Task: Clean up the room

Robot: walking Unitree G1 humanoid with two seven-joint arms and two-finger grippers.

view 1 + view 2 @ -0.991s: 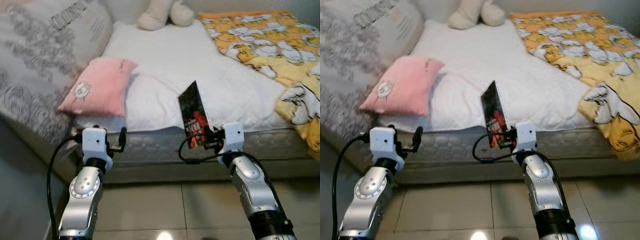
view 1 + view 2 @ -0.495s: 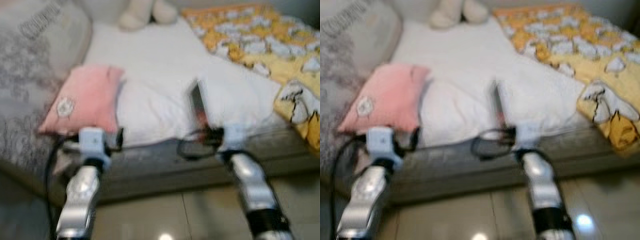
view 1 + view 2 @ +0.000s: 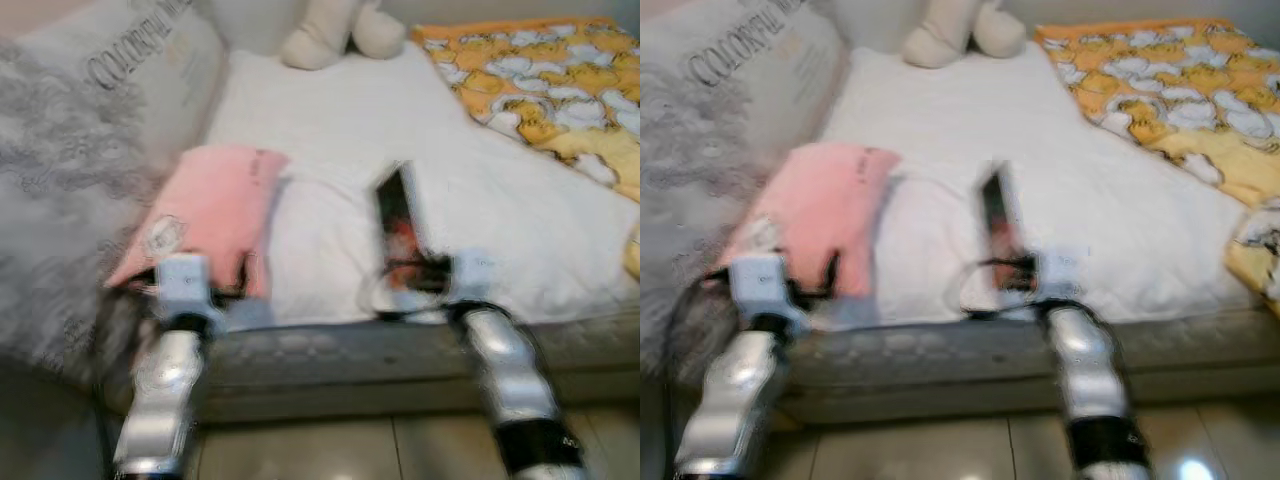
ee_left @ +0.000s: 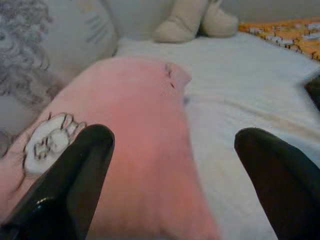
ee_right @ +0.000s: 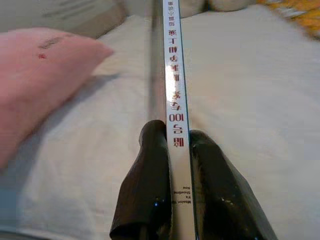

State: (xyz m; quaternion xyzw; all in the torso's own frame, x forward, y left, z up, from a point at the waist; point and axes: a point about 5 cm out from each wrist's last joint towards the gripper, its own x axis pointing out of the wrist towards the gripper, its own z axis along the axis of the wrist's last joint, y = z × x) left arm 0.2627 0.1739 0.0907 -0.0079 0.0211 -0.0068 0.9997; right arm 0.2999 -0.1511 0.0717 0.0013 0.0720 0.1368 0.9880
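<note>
At 12 o'clock of the robot, over the bed (image 3: 330,120) edge, right gripper (image 5: 172,150) pinches an upright book (image 5: 172,75), apparently mid-carry; next comes finding its place, while left gripper (image 4: 175,150), spread, faces the pink pillow (image 4: 135,135).

Pink pillow (image 3: 205,212), white bedsheet (image 3: 520,215), orange-and-yellow cartoon-print blanket (image 3: 545,75), cream plush toy (image 3: 340,30)

Even, soft indoor light; no hard shadows. Head views smeared by motion blur, arms worst. Lamp glare on floor tiles (image 3: 1193,470). Wrist views sharper; near fingers (image 4: 75,185) out of focus.
</note>
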